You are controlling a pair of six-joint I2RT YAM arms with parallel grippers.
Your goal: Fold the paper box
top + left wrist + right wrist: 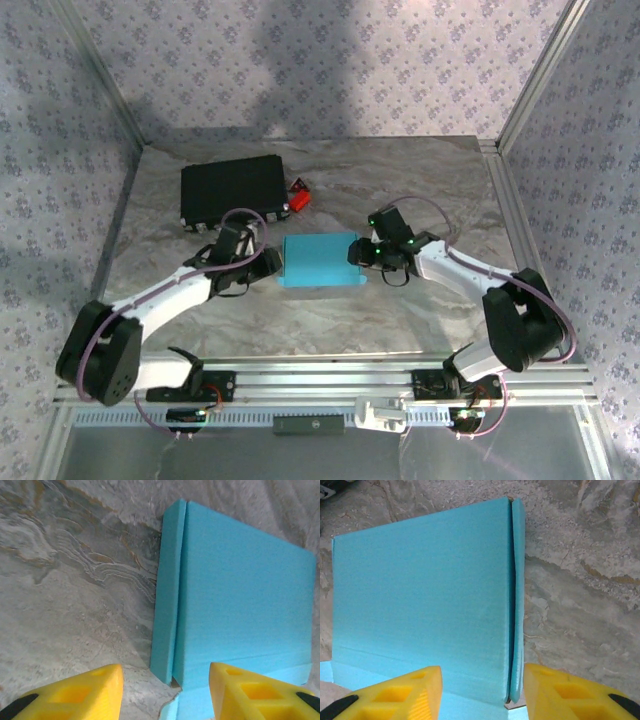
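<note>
From above you see the paper box (320, 261) lying flat at mid-table, its long axis running left to right. It sits between the left gripper (270, 262) and the right gripper (365, 252), with a black box (235, 192) behind it. Your wrist cameras add the upright end flap (167, 595) at each side. Both pairs of yellow fingers (100, 690) stand parted, holding nothing.
</note>
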